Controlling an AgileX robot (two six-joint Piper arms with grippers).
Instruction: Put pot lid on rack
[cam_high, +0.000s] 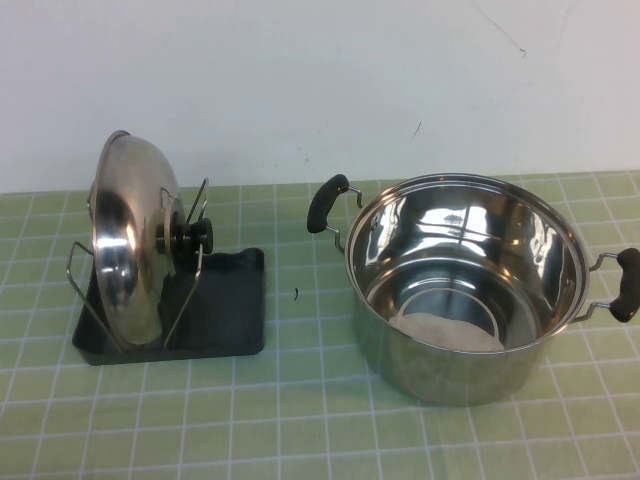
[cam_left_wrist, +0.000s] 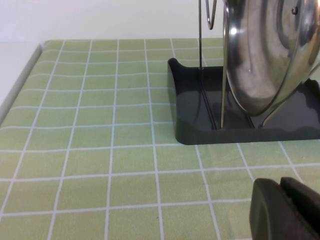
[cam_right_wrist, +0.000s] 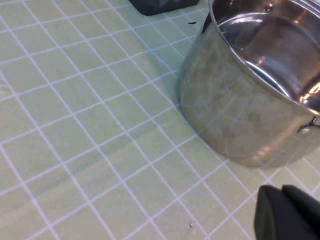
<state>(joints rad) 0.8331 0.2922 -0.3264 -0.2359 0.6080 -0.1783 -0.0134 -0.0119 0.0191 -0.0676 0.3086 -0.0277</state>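
Observation:
The shiny steel pot lid (cam_high: 130, 240) stands on edge between the wire loops of the black rack (cam_high: 225, 310) at the left of the table, its black knob (cam_high: 195, 236) facing right. In the left wrist view the lid (cam_left_wrist: 270, 55) rests in the rack (cam_left_wrist: 200, 115). My left gripper (cam_left_wrist: 285, 207) is shut and empty, low over the cloth a little short of the rack. My right gripper (cam_right_wrist: 287, 215) is shut and empty, over the cloth beside the steel pot (cam_right_wrist: 250, 100). Neither gripper shows in the high view.
The deep steel pot (cam_high: 465, 290) with two black handles stands open at the right of the table. A green checked cloth (cam_high: 300, 420) covers the table. A white wall runs behind. The table's edge (cam_left_wrist: 20, 80) shows in the left wrist view.

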